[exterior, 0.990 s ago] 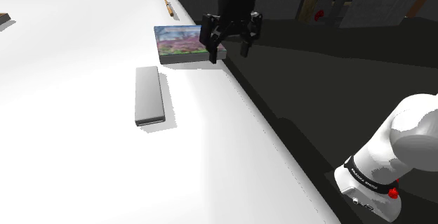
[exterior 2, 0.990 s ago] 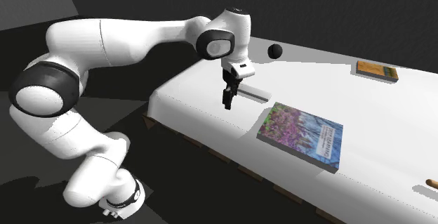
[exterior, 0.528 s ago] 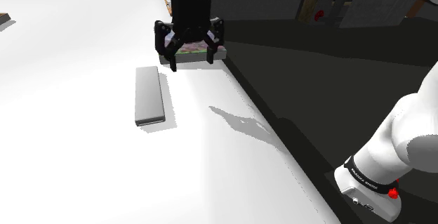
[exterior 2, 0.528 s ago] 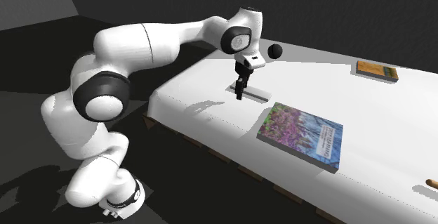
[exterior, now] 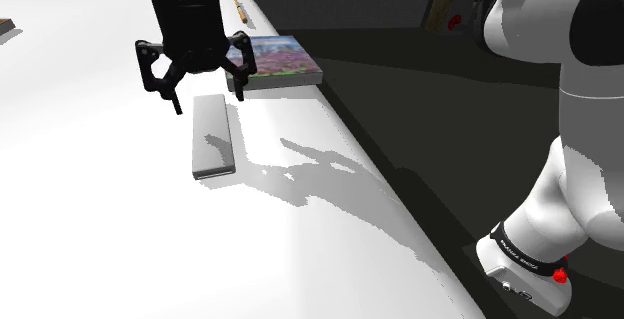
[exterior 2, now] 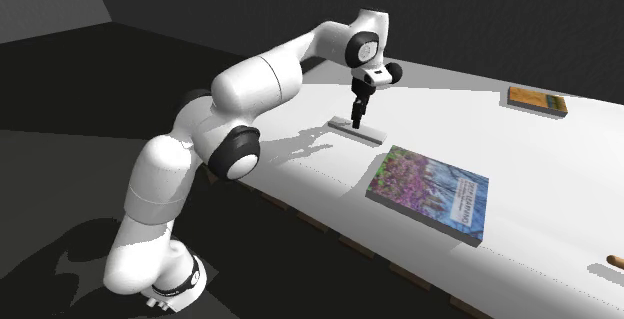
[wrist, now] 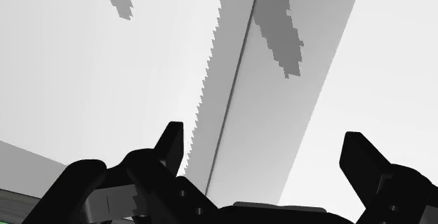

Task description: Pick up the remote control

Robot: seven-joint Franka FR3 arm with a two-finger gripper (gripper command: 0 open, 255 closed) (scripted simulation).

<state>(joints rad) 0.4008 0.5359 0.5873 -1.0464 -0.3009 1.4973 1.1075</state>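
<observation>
The remote control (exterior: 212, 139) is a plain grey, flat slab lying on the white table (exterior: 90, 197). My gripper (exterior: 209, 102) hangs just over the slab's middle, open, one finger on either side of it and neither touching. In the second exterior view the gripper (exterior 2: 356, 121) points straight down at the remote control (exterior 2: 364, 132). In the wrist view the remote control (wrist: 288, 117) runs lengthwise between the two spread fingertips (wrist: 173, 140), with the gripper (wrist: 263, 137) centred over it.
A book with a flowery cover (exterior: 282, 58) lies just beyond the remote near the table edge. A thin brown stick (exterior: 240, 9) lies farther back. A small brown book (exterior 2: 537, 100) and a black ball (exterior 2: 393, 72) sit across the table. The table edge (exterior: 380, 192) drops to a dark floor.
The arm has swung from above the table's edge, toward the shoulder view's left, to over the remote's middle. The fingers stayed open; nothing on the table moved.
</observation>
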